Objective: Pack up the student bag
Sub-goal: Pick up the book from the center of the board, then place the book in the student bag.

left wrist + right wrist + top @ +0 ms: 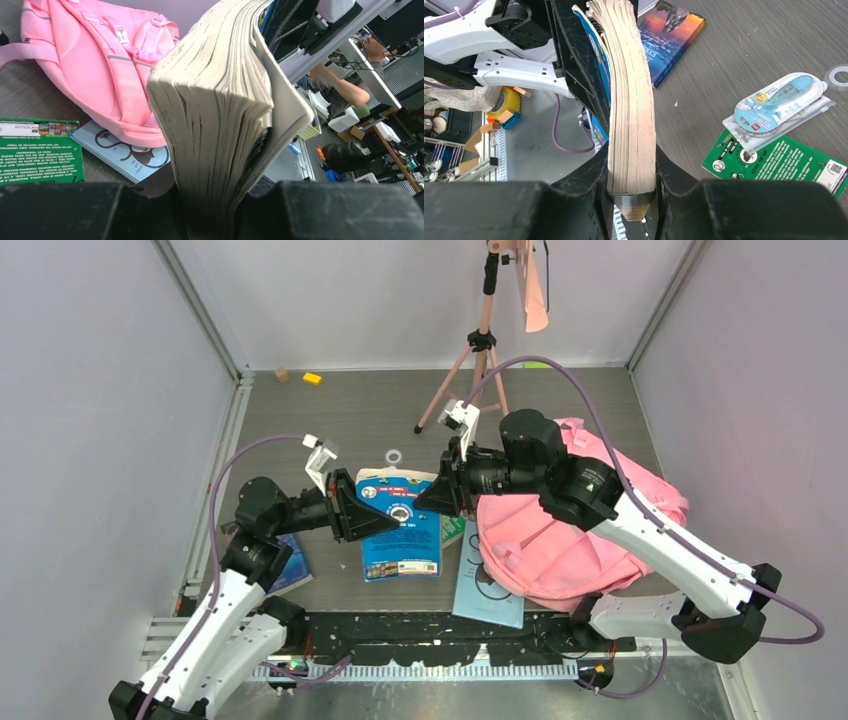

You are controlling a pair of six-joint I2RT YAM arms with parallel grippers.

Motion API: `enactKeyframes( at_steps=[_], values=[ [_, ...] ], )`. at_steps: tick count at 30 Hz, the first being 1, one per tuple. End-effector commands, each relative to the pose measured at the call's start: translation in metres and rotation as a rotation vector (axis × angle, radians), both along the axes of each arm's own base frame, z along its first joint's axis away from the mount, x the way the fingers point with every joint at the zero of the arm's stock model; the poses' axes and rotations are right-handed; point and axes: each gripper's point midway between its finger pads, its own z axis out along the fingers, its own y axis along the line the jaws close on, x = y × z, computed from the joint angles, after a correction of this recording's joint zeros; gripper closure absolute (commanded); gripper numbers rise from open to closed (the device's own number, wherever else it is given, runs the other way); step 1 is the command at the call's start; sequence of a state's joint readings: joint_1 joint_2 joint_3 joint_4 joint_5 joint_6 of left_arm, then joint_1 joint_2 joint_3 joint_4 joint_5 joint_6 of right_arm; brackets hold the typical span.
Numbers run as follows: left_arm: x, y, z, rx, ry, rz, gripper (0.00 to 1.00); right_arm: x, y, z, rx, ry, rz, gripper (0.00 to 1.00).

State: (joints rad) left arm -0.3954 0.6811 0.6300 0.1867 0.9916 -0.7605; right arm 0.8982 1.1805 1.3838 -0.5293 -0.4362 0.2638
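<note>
Clamping one thick blue-covered book (pixel 400 525) between them at frame centre, the left gripper (pixel 352 508) and right gripper (pixel 437 496) each pinch an edge, while the student bag (pixel 560 540) lies flat at right, beneath the right arm, which reaches leftward, the nearer one.

The bench (pixel 300 410) is dark grey with a wood-like grain. On its right side lies the pink backpack (pixel 570 540), and a pale blue booklet (pixel 487 585) pokes out from under its near edge. A green book (pixel 774 160) lies flat with a packaged tape dispenser (pixel 774 107) on top of it. A dark blue book (pixel 292 562) lies at the left, and a tripod (pixel 480 350) stands at the back near a small yellow block (pixel 313 378)
</note>
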Motion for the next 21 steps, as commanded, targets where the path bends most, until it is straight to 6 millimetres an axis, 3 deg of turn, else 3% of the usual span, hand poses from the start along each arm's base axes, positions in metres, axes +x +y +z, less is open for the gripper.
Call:
enactKeyframes(
  at_steps=[1,2,4,5,7,9,11,14,17,21],
  values=[
    [0.013,0.005,0.007,-0.039,-0.005,0.110,1.00,0.019,-0.018,0.037,0.047,-0.120,-0.142,0.94],
    [0.017,0.006,0.006,-0.039,0.004,0.138,1.00,0.022,-0.022,0.031,0.022,-0.116,-0.168,0.89],
    [0.029,0.011,-0.002,-0.026,0.034,0.225,1.00,0.033,-0.036,0.023,-0.033,-0.124,-0.262,0.63],
    [0.038,0.016,-0.009,-0.008,0.059,0.293,1.00,0.041,-0.044,0.018,-0.062,-0.130,-0.320,0.43],
    [0.060,0.031,-0.029,0.042,0.128,0.468,1.00,0.048,-0.063,0.005,-0.130,-0.123,-0.414,0.23],
    [0.078,0.049,-0.055,0.105,0.209,0.629,1.00,0.051,-0.082,-0.009,-0.188,-0.109,-0.490,0.13],
    [0.089,0.065,-0.080,0.160,0.294,0.750,1.00,0.048,-0.096,-0.025,-0.240,-0.077,-0.536,0.09],
    [0.095,0.072,-0.101,0.187,0.368,0.814,1.00,0.043,-0.117,-0.059,-0.362,-0.008,-0.598,0.08],
    [0.099,0.074,-0.114,0.170,0.429,0.847,1.00,0.032,-0.135,-0.107,-0.539,0.090,-0.626,0.09],
    [0.100,0.074,-0.124,0.174,0.463,0.858,1.00,0.019,-0.147,-0.149,-0.690,0.173,-0.637,0.08]
  ],
)
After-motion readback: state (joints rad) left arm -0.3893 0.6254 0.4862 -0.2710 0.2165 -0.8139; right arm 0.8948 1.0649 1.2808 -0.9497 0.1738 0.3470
